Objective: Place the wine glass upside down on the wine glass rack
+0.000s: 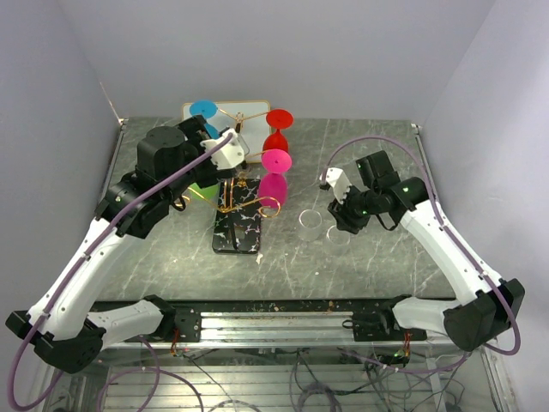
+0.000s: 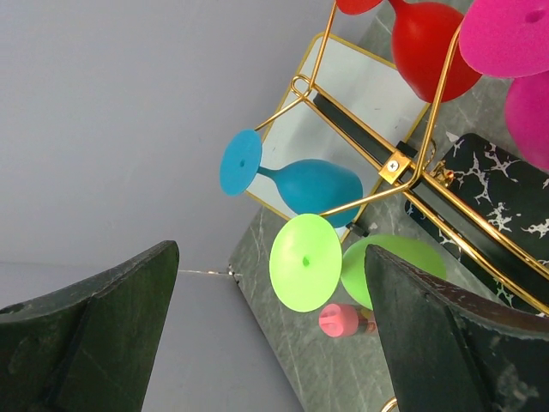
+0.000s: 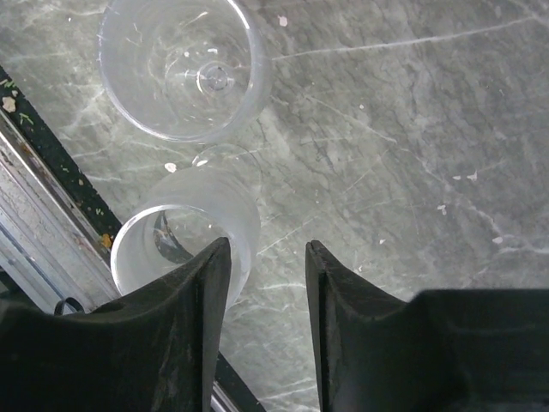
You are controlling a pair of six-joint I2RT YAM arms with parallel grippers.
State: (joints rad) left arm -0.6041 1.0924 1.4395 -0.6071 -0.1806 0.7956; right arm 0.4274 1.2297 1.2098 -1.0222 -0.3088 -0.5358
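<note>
The right end effector [image 3: 266, 249] is found narrowly open and empty, a clear wine glass [image 3: 189, 223] just beside it; the left end effector [image 2: 270, 253] wide open, empty.

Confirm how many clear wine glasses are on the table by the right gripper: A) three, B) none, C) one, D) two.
D: the right wrist view shows one clear wine glass and a second clear wine glass on the table just ahead of the right gripper.
</note>
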